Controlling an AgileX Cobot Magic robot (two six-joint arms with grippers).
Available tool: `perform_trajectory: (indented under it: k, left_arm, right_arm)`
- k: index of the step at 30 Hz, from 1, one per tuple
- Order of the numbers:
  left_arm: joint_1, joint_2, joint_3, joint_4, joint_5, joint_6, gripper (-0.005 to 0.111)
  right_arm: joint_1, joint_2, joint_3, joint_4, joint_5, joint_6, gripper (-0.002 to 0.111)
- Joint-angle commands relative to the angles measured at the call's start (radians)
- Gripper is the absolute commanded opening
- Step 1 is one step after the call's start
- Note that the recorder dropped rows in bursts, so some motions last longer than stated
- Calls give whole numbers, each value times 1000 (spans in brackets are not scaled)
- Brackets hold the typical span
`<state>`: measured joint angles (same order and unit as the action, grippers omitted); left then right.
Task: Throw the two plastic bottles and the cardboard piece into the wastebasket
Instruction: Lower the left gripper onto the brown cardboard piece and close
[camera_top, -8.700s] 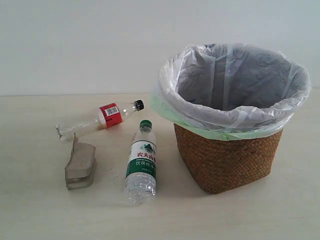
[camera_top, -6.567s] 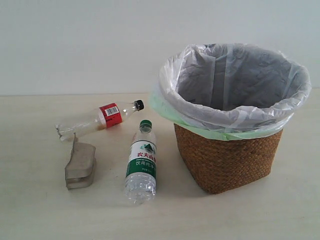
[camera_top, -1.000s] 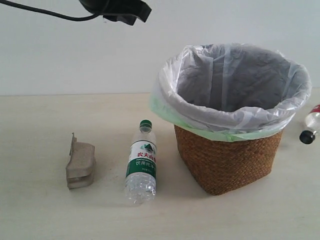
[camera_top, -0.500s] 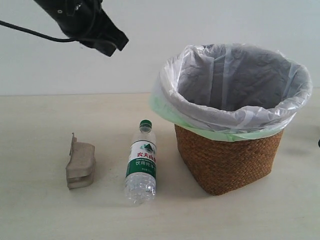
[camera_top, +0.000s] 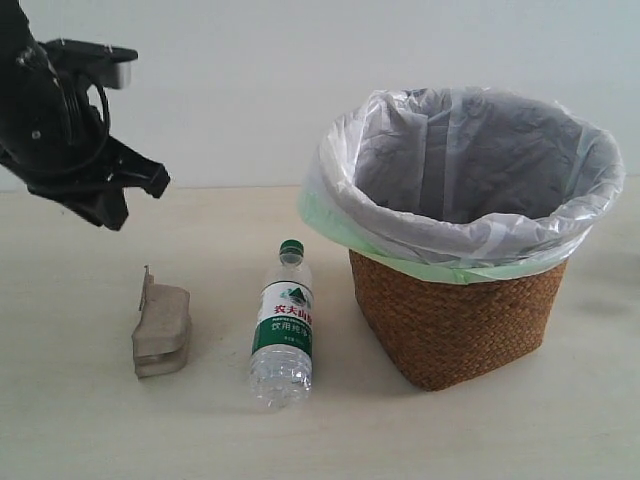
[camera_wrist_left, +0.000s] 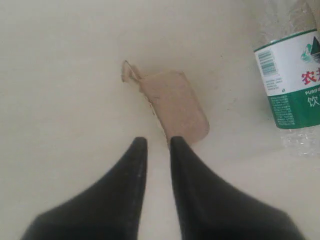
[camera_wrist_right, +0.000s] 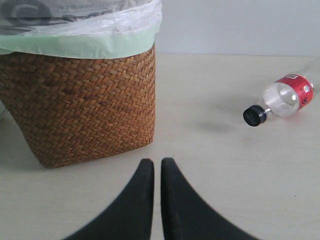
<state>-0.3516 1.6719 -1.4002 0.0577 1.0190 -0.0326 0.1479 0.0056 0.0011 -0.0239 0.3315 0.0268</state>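
The cardboard piece (camera_top: 162, 330) (camera_wrist_left: 172, 105) lies flat on the table, left of the green-capped bottle (camera_top: 283, 325) (camera_wrist_left: 292, 75), which lies with its cap pointing away. My left gripper (camera_top: 112, 205) (camera_wrist_left: 158, 142) hangs above and behind the cardboard, its fingers a small gap apart with nothing between them. The wastebasket (camera_top: 450, 320) (camera_wrist_right: 85, 100) stands at the right with its bag open. The black-capped, red-label bottle (camera_wrist_right: 285, 97) lies on the table beyond the basket and shows only in the right wrist view. My right gripper (camera_wrist_right: 157, 162) is shut and empty, low over the table beside the basket.
A pale wooden table (camera_top: 70, 420) carries everything, and a plain white wall (camera_top: 250, 100) stands behind it. The left arm's dark body and cable fill the upper left of the exterior view.
The left arm has swung down from the top edge to the left, ending above the cardboard. The red-label bottle, first beside the cardboard, then at the exterior view's right edge, has left it.
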Motion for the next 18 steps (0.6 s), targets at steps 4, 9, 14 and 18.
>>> perform_trajectory:
  k: [4, 9, 14, 18]
  left_arm:
    - [2, 4, 132, -50, -165, -24, 82]
    - [2, 43, 159, -50, -197, -24, 74]
    - [2, 109, 169, -50, -239, -29, 71]
    - [2, 166, 169, -50, -280, -58, 71]
  right_arm:
    - [1, -6, -1, -8, -9, -4, 2]
    - [1, -6, -1, -8, -9, -4, 2]
    - [1, -6, -1, -8, -9, -4, 2]
    - [1, -6, -1, -8, -9, -4, 2]
